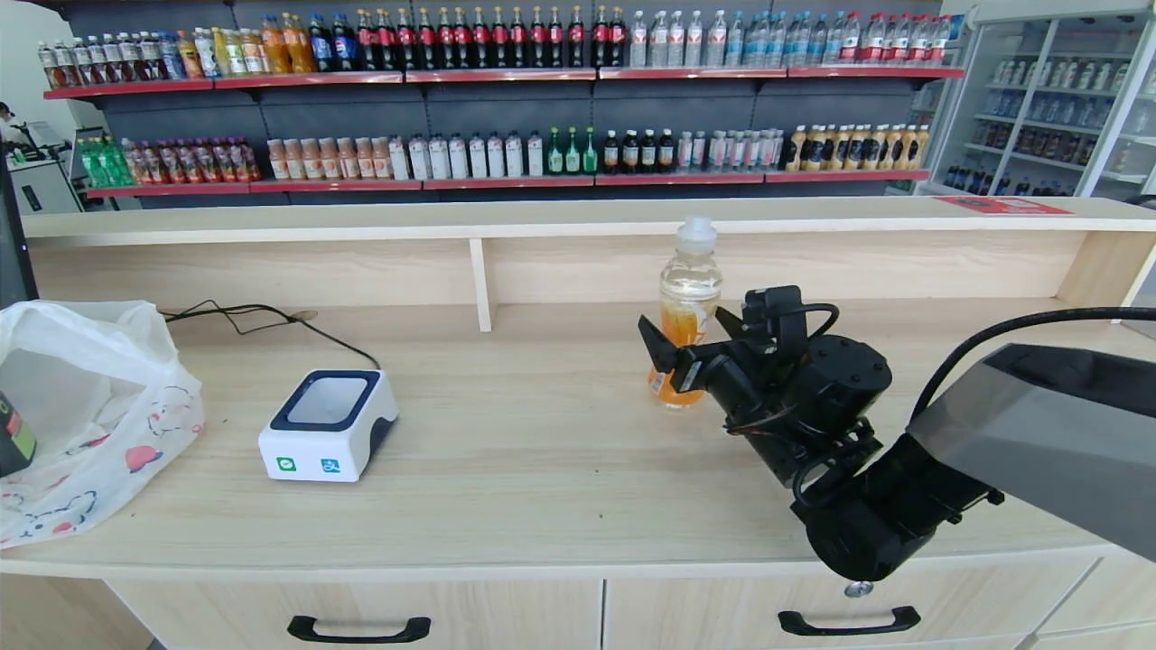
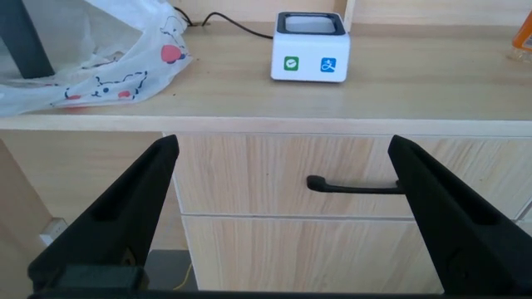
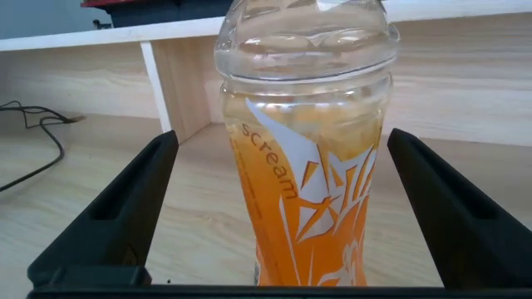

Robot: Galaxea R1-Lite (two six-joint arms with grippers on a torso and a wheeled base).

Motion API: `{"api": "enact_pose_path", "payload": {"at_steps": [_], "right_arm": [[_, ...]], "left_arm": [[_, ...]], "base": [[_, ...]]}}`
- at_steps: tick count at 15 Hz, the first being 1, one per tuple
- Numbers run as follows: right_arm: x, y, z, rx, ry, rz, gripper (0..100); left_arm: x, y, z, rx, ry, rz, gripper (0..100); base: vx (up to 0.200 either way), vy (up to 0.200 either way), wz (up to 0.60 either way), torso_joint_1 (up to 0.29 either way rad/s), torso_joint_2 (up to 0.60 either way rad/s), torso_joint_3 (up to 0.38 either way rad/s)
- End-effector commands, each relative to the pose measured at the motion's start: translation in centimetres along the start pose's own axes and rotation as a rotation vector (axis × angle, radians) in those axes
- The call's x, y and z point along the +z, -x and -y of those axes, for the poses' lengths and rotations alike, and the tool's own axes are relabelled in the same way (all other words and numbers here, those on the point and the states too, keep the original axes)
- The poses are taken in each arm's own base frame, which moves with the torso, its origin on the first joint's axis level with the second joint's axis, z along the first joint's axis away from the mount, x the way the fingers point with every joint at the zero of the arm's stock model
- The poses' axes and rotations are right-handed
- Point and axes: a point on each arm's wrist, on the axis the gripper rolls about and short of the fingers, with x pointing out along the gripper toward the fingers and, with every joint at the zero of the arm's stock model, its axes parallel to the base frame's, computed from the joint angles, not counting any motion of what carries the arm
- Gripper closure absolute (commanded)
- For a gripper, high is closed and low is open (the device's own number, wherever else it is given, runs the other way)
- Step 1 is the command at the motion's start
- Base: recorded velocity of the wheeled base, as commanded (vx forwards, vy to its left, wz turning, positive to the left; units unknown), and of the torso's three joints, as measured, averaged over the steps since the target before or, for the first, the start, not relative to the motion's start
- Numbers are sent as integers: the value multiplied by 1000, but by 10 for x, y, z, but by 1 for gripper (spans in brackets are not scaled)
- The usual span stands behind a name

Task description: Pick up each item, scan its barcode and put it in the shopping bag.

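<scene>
A clear bottle of orange drink (image 1: 688,302) with a white cap stands upright on the wooden counter (image 1: 542,451), right of centre. My right gripper (image 1: 692,348) is open, one finger on each side of the bottle's lower half; in the right wrist view the bottle (image 3: 307,166) stands between the fingers with gaps on both sides. The white barcode scanner (image 1: 327,424) with a dark-rimmed window sits left of centre. The white printed shopping bag (image 1: 86,424) lies at the counter's left end. My left gripper (image 2: 283,208) is open, in front of the counter, a little above the level of its top.
A dark item (image 1: 13,438) lies inside the bag. A black cable (image 1: 271,316) runs from the scanner to the back wall. A raised shelf with a divider (image 1: 483,280) closes off the counter's back. Drawers with black handles (image 2: 353,185) lie below the front edge.
</scene>
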Motion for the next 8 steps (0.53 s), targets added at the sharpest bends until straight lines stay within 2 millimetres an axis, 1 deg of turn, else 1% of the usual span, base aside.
{"api": "enact_pose_path", "payload": {"at_steps": [1,3,8], "right_arm": [[-5,0,0,8,-4,-12,0],[-14,2,0,19,-2,-42,0],[-16,2,1,32,-21,-46,0]], "left_arm": [[0,0,0,-1,1,1,0],[0,0,0,-1,0,1,0],[0,0,0,0,-6,2,0]], "base": [[0,0,0,0,0,0],[0,0,0,0,0,0],[0,0,0,0,0,0]]}}
